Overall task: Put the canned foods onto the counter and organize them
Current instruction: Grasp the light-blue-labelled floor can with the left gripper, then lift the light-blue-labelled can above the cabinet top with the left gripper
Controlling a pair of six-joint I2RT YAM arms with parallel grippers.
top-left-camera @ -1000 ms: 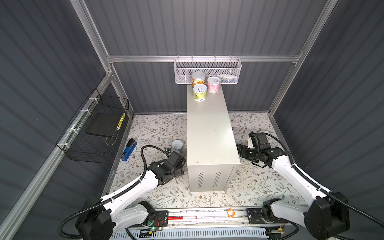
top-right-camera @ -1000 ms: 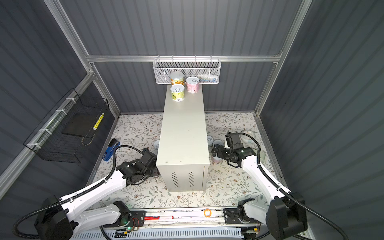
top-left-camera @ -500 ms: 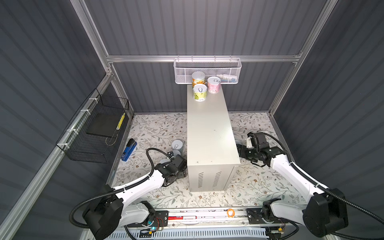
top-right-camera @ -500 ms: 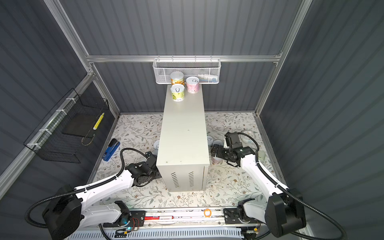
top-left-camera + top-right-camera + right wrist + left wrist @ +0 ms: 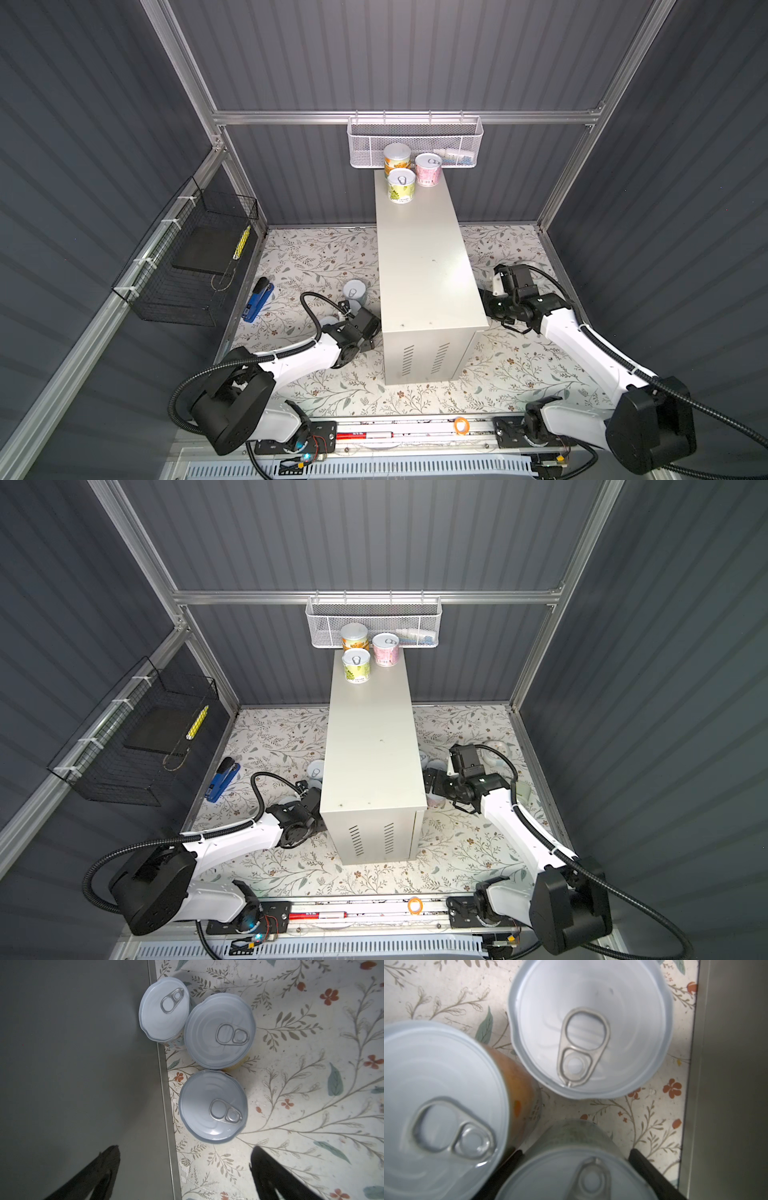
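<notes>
A: Left fingers (image 5: 506,1167), holding anything?
B: They flank a silver-lidded, green-labelled tin (image 5: 571,1176) on the floral-patterned floor (image 5: 643,1109), left of the tall beige metal worktop (image 5: 419,249). Whether they squeeze it, I cannot tell.
A: Right fingers (image 5: 104,1169)?
B: Spread wide, empty, by the worktop's right side; three silver-lidded tins (image 5: 213,1105) stand there.
A: On top?
B: An orange-labelled tin (image 5: 396,158), a pink-labelled tin (image 5: 428,170) and a yellow-green-labelled tin (image 5: 400,189), clustered at the far end.

You have a blue stapler (image 5: 258,300) on the floral mat (image 5: 316,257), well apart from the left fingers (image 5: 649,1168). A white mesh basket (image 5: 415,143) hangs farther off.
</notes>
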